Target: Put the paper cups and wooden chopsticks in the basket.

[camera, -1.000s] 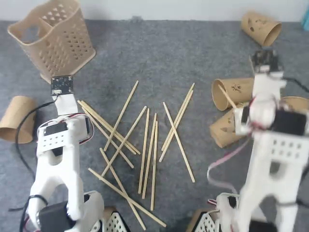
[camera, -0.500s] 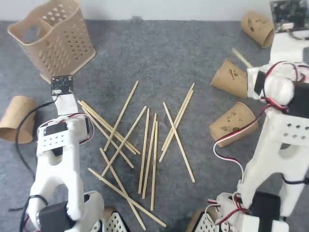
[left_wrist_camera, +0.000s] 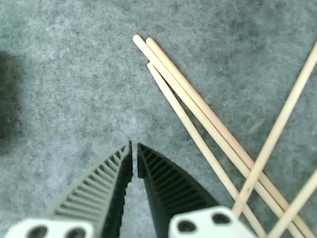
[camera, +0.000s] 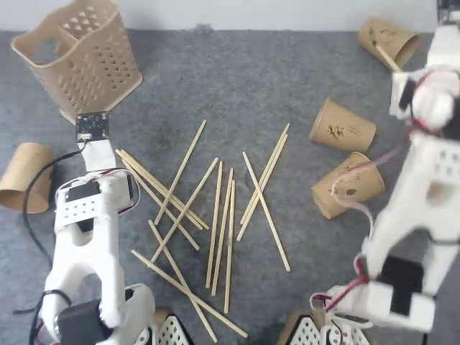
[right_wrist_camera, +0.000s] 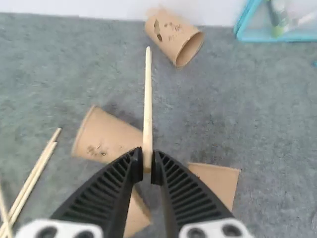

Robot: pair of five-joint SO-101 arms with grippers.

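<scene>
Several wooden chopsticks (camera: 215, 215) lie scattered on the grey mat. The perforated basket (camera: 72, 54) stands at the far left corner. Paper cups lie on their sides: one at the left edge (camera: 25, 176), one at the far right (camera: 388, 39), two in the right middle (camera: 343, 126) (camera: 348, 185). My right gripper (right_wrist_camera: 146, 151) is shut on one chopstick (right_wrist_camera: 147, 99), held in the air above the right-hand cups (right_wrist_camera: 106, 136); the high view shows this stick (camera: 384, 54) near the far cup. My left gripper (left_wrist_camera: 133, 145) is shut on nothing, just above the mat beside some chopstick ends (left_wrist_camera: 148, 49).
The left arm (camera: 86, 215) stands between the left cup and the chopstick pile. The right arm (camera: 424, 180) rises along the right edge. A light blue tray (right_wrist_camera: 277, 20) sits beyond the far cup (right_wrist_camera: 173, 34).
The right arm has risen and swung toward the far right with the chopstick, away from the two middle cups. The left arm has not moved.
</scene>
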